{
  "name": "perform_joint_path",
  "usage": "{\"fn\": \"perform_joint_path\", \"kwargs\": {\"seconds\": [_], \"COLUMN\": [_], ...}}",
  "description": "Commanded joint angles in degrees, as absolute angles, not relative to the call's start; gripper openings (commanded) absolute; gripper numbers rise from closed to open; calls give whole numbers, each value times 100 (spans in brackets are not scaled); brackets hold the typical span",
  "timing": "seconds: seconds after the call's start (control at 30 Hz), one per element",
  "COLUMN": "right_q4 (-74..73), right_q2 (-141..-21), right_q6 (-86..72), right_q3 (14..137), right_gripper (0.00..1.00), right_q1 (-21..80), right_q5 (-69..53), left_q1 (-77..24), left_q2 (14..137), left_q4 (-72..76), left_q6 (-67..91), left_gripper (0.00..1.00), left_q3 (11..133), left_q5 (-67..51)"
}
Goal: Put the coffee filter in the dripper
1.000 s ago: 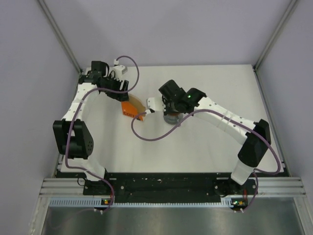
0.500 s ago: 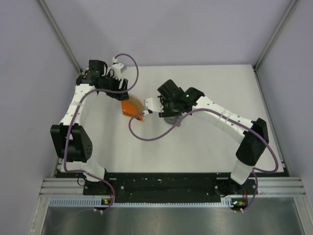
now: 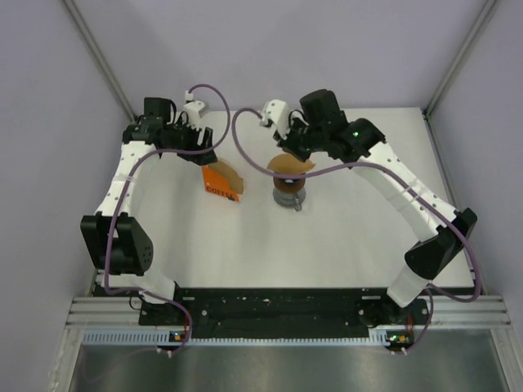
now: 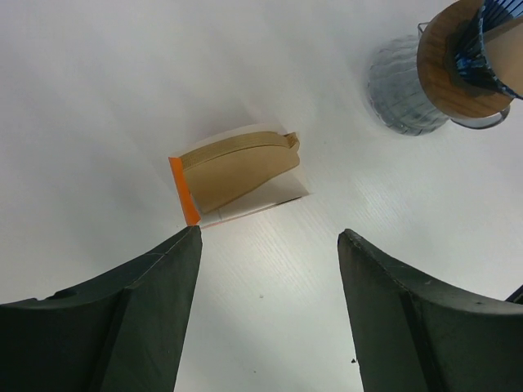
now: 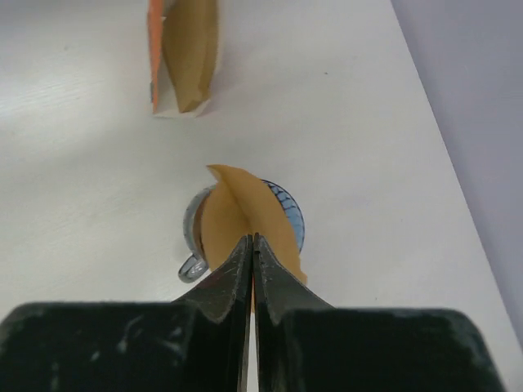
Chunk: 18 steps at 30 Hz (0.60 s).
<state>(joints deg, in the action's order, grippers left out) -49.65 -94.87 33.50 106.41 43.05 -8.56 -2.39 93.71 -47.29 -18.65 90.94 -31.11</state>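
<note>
The tan coffee filter (image 3: 290,166) stands in the dripper (image 3: 288,183), which rests on a clear grey cup (image 3: 289,198) mid-table. In the right wrist view the filter (image 5: 245,212) is folded upright over the dripper's blue-patterned rim (image 5: 288,211). My right gripper (image 3: 291,149) (image 5: 252,238) hangs just behind and above it, shut, with nothing seen between its tips. My left gripper (image 3: 204,155) (image 4: 270,237) is open over bare table, close behind the orange pack. From the left wrist, the dripper (image 4: 458,61) shows at the top right.
An orange "COFFEE" pack (image 3: 219,181) (image 4: 237,175) (image 5: 181,49) with several tan filters sticking out lies left of the cup. The cup's handle (image 5: 193,268) points toward the near edge. Walls close in the table at the back and on both sides.
My right gripper opened, lifted off the cup and swung toward the back of the table, then shut again. The filter now shows uncovered in the dripper. The left arm drifted slightly back.
</note>
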Motion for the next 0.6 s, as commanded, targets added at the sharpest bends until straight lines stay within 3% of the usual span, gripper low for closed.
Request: {"fn": "perform_joint_path", "kwargs": {"seconds": [0.0,0.57], "right_q4": [-4667,-4667], "right_q2": [-9465,-10625], "right_q6": [1767,1292], "right_q3": [10715,10582], "right_gripper": [0,0], "right_q1": [3832,3744], "right_q5": [-968,-97], "left_q1": [-220,-439], "left_q2": [9044,8912], "left_q4": [-4658,-3693], "left_q6": [-1399,1386], "left_gripper": [73,72], "left_q3": [9457,9098], "left_q5": [-3392,-3841]}}
